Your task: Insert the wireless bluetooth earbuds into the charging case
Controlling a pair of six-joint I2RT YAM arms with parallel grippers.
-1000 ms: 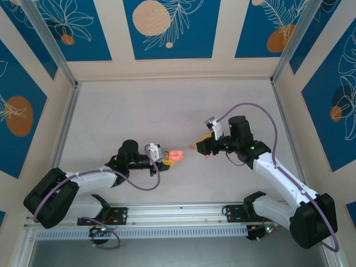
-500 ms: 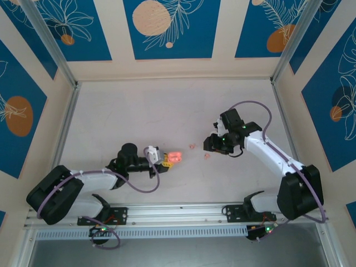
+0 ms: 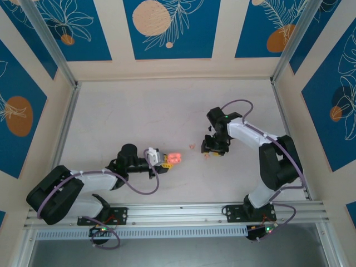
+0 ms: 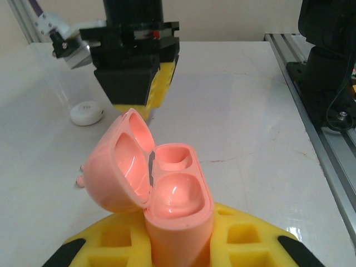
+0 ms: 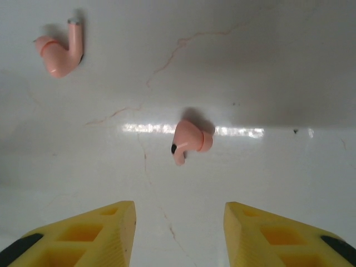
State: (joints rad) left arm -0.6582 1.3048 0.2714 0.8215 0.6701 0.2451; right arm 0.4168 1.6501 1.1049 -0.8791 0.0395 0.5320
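swung inward since a second ago, my right gripper hangs fingers apart just short of the nearer earbud, the other earbud lying well apart. my left gripper clamps the open charging case. i should centre, descend, then pinch gently.

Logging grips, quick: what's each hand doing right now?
Left hand: closed on the open charging case.
Right hand: open, holding nothing.
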